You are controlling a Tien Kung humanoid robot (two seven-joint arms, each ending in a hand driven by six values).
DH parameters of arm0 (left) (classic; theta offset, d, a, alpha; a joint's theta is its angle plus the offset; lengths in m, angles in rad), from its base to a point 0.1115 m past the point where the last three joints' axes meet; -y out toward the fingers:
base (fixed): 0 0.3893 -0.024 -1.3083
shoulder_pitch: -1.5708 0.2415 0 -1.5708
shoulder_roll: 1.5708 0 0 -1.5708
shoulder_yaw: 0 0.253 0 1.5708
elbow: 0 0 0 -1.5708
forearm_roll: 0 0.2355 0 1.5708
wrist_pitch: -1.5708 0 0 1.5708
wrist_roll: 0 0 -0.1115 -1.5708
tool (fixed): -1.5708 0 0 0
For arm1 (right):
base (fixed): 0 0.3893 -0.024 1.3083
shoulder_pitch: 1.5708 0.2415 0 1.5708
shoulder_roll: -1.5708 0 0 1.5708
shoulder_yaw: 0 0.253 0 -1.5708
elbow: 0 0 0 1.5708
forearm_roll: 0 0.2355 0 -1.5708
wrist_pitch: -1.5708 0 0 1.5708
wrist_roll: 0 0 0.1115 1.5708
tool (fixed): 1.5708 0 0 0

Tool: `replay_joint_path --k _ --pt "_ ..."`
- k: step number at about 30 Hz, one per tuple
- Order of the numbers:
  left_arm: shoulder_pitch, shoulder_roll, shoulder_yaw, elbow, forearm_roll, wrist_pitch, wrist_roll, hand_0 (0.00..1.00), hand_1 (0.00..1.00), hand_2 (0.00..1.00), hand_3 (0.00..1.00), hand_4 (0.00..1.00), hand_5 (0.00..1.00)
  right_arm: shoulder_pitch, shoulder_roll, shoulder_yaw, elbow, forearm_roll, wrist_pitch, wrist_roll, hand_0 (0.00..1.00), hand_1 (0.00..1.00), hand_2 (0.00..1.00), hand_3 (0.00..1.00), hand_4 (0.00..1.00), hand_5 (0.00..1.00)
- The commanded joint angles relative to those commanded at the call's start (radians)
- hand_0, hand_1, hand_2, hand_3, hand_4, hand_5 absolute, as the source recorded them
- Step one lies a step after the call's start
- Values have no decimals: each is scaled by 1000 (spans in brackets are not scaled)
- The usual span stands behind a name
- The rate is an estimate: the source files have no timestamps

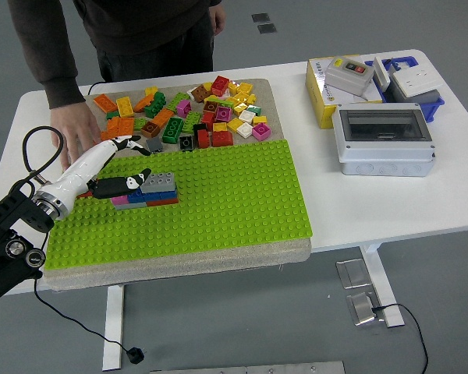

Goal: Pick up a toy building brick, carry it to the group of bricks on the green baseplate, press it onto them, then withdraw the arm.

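At a white table [390, 210], the robot's left hand [113, 175] is seen extended over the left part of the green baseplate [226, 202], its dark thumb laid just beside a grey brick [158, 181] that tops the small group of bricks [150, 195] stacked there in blue, red and pink. The fingers are spread and nothing is gripped; the black fingertips are pointed toward the loose pile of bricks [187, 113] scattered on the tan mat beyond the baseplate. A person's hand [74, 128] is rested flat on the table's far left. A grey enclosure [384, 140] and a yellow box [327, 97] are placed at the right.
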Motion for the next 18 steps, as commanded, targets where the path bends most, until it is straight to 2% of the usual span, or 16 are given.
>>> replay_joint_path --k 2,3,8,9,14,15,18 --pt "-2 -7 3 9 -1 9 -8 998 980 960 621 613 605 -1 0 -1 0 1 0 1 650 620 588 593 660 998" --pt "-3 -11 5 15 -1 15 -13 998 998 998 596 479 827 -1 0 -1 0 1 0 1 650 620 587 591 660 998" --pt "-21 -45 15 68 29 52 -32 998 998 998 596 479 827 0 0 -2 1 1 1 2 650 620 587 591 660 998" --pt "-27 -57 19 87 40 61 -32 998 998 998 599 410 955 1 0 -3 1 1 1 2 650 619 584 590 662 998" --pt "-45 -100 37 160 101 81 -19 998 998 998 599 410 955 6 -1 -5 2 0 0 4 650 619 584 590 662 998" --pt "-48 -104 41 168 109 82 -16 998 998 998 597 387 992 6 -1 -6 2 1 0 4 650 619 584 591 665 998" --pt "-56 -112 59 190 135 82 -5 998 998 998 597 387 992 8 -2 -9 3 5 0 7 650 619 584 591 665 998"
